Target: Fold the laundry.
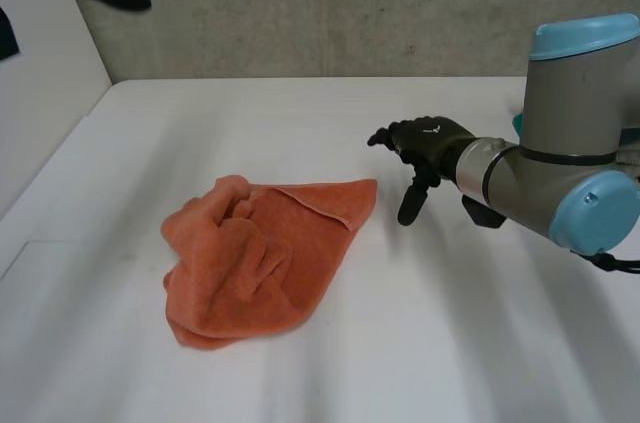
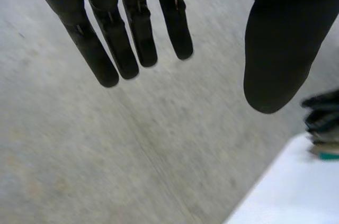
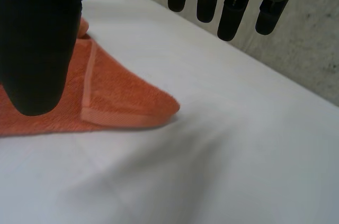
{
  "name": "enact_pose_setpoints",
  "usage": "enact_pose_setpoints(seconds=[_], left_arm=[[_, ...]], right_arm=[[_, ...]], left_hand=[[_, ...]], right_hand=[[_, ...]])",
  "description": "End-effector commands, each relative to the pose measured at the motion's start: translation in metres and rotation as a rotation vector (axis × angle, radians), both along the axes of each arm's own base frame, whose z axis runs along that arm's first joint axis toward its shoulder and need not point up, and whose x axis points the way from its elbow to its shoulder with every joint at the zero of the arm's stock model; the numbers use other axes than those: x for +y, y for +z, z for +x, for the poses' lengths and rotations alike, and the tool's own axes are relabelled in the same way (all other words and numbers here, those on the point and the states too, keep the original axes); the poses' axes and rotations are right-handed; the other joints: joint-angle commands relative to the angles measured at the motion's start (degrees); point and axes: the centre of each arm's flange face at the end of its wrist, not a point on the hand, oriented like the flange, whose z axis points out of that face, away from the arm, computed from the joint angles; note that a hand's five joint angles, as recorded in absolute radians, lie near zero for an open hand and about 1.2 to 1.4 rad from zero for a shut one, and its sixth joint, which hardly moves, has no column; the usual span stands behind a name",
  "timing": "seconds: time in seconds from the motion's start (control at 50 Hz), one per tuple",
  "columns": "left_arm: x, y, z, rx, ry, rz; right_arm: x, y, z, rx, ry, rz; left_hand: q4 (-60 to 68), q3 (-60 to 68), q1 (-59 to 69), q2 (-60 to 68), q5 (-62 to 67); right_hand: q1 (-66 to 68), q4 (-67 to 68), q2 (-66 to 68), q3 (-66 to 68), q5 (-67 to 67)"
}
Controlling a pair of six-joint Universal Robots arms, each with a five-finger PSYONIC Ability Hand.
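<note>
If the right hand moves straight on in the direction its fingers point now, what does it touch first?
The right hand would probably meet the bare table first, just beside the corner of the towel.

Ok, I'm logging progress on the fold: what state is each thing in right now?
towel: crumpled in a heap on the table, not yet folded, held by neither hand.
right hand: open, beside the towel's near corner, not touching it.
left hand: open, fingers straight, holding nothing, away from the towel.
</note>
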Motion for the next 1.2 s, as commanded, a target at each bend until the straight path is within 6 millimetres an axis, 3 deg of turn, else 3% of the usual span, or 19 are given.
enact_pose_setpoints(seconds=[0.02, 0.14, 0.3, 0.44, 0.54, 0.66, 0.74, 0.82, 0.94, 0.96, 1.02, 1.1, 1.16, 1.2], left_arm=[[-0.046, -0.062, -0.003, -0.184, -0.090, 0.079], [-0.080, -0.121, 0.002, -0.379, -0.100, 0.065], [-0.084, -0.191, -0.007, -0.589, -0.195, 0.151], [-0.079, -0.229, -0.011, -0.726, -0.279, 0.181], [-0.079, -0.240, -0.015, -0.725, -0.292, 0.209], [-0.077, -0.245, -0.021, -0.716, -0.300, 0.206], [-0.078, -0.241, -0.026, -0.724, -0.284, 0.180], [-0.080, -0.225, -0.026, -0.741, -0.213, 0.177], [-0.069, -0.172, -0.027, -0.696, -0.083, 0.161], [-0.062, -0.158, -0.027, -0.677, -0.051, 0.162], [-0.050, -0.139, -0.028, -0.651, 0.009, 0.171], [-0.036, -0.133, -0.031, -0.644, 0.037, 0.176], [-0.033, -0.136, -0.034, -0.658, 0.037, 0.137], [-0.038, -0.142, -0.035, -0.679, 0.040, 0.109]], right_arm=[[0.009, -0.008, -0.008, 0.027, -0.014, 0.042], [0.011, -0.018, -0.014, 0.048, -0.008, 0.026], [0.014, -0.028, -0.016, 0.070, 0.004, 0.018], [0.012, -0.033, -0.020, 0.072, -0.003, 0.016], [0.010, -0.036, -0.021, 0.078, -0.005, 0.020], [0.009, -0.040, -0.020, 0.083, -0.001, 0.022], [0.009, -0.041, -0.020, 0.084, -0.001, 0.018], [0.010, -0.039, -0.020, 0.083, -0.008, 0.015], [0.021, -0.026, -0.020, 0.061, -0.078, 0.022], [0.029, -0.024, -0.018, 0.041, -0.092, 0.043], [0.048, -0.026, -0.006, -0.022, -0.098, 0.109], [0.070, -0.033, 0.015, -0.090, -0.077, 0.191], [0.083, -0.039, 0.030, -0.104, -0.047, 0.211], [0.089, -0.046, 0.039, -0.083, -0.023, 0.203]], left_hand=[[-4.8, -5.3, -4.8, -5.2, -4.6], [-5.5, -5.9, -5.5, -5.8, -5.3], [-4.3, -4.8, -4.3, -4.7, -4.1], [-0.8, -1.2, -0.8, -1.1, -0.6], [1.6, 1.1, 1.6, 1.2, 1.8], [9.4, 9.0, 9.5, 9.1, 9.7], [45.4, 44.9, 45.4, 45.0, 45.6], [45.4, 45.0, 45.5, 45.1, 45.7], [45.4, 45.0, 45.5, 45.1, 45.7], [45.4, 45.0, 45.5, 45.1, 45.7], [45.4, 45.0, 45.5, 45.1, 45.7], [45.4, 45.0, 45.5, 45.1, 45.7], [21.2, 20.7, 21.2, 20.8, 21.4], [33.8, 33.3, 33.8, 33.4, 34.0]], right_hand=[[-2.9, -2.6, -2.1, -10.5, -2.8], [-2.9, -2.6, -2.1, -10.5, -2.8], [-2.9, -2.6, -2.1, -10.5, -2.8], [-2.9, -2.6, -2.1, -10.5, -2.8], [-2.9, -2.6, -2.1, -10.5, -2.8], [-2.9, -2.6, -2.1, -10.5, -2.8], [-2.9, -2.6, -2.1, -10.5, -2.8], [-2.9, -2.6, -2.1, -10.5, -2.8], [-2.9, -2.6, -2.1, -10.5, -2.8], [-2.9, -2.6, -2.1, -10.5, -2.8], [-2.9, -2.6, -2.1, -10.5, -2.8], [-2.9, -2.6, -2.1, -10.5, -2.8], [-2.9, -2.6, -2.1, -10.5, -2.8], [-2.9, -2.6, -2.1, -10.5, -2.8]])
